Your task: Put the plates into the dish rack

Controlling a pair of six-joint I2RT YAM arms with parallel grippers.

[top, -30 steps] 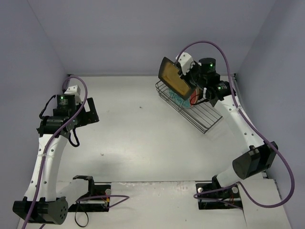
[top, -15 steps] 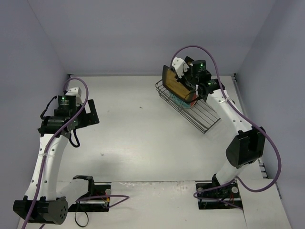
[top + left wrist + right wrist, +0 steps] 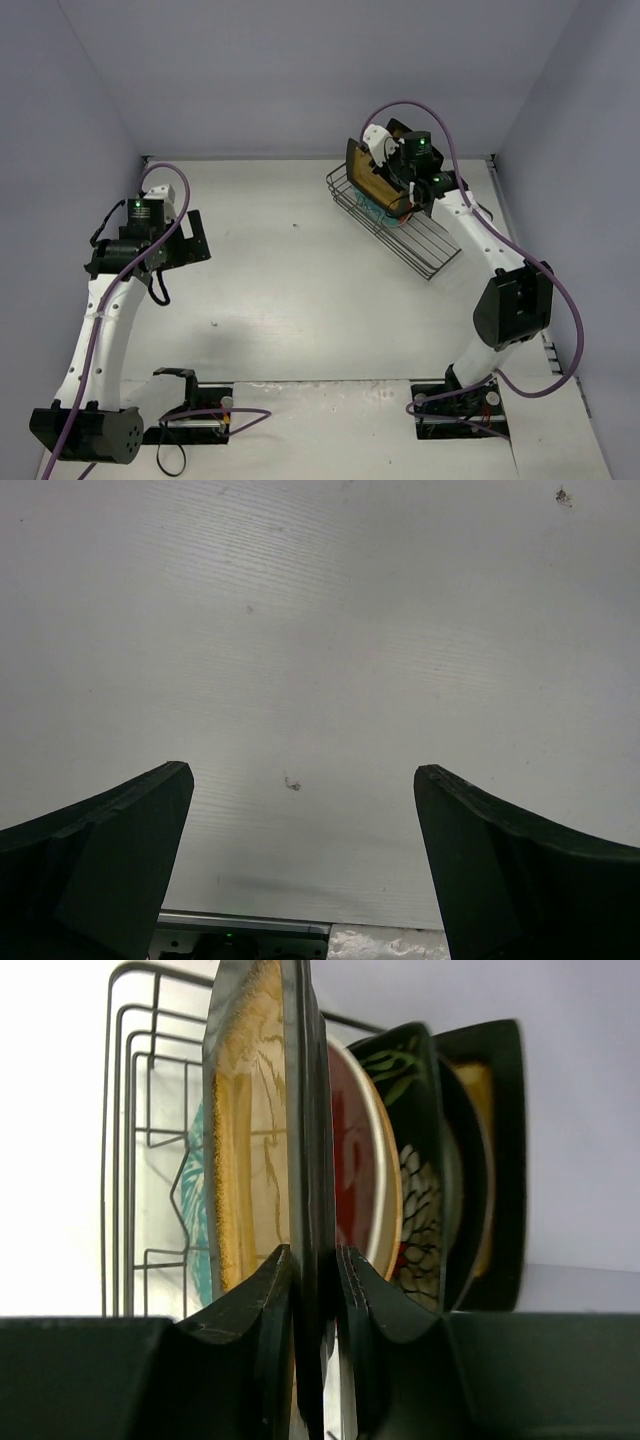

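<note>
Because it looks like hard, shiny pottery, the square amber plate with the dark rim (image 3: 250, 1130) is judged to be stiff, a bit heavy, slippery and easy to chip, so it is best held by its rim and set down softly. It is pinched at the rim by the right claw (image 3: 315, 1260), whose two dark fingers are nearly closed, one pressed on each face. The plate is held on edge over the black wire dish rack (image 3: 425, 250), near its far end and just beside the other plates (image 3: 420, 1160) that stand in a row inside. Whether the wires are touched yet cannot be told. The left claw (image 3: 302, 772) is spread wide with nothing in it, above the white table (image 3: 400, 630), well apart from the rack. No brand, label or writing can be read anywhere.
</note>
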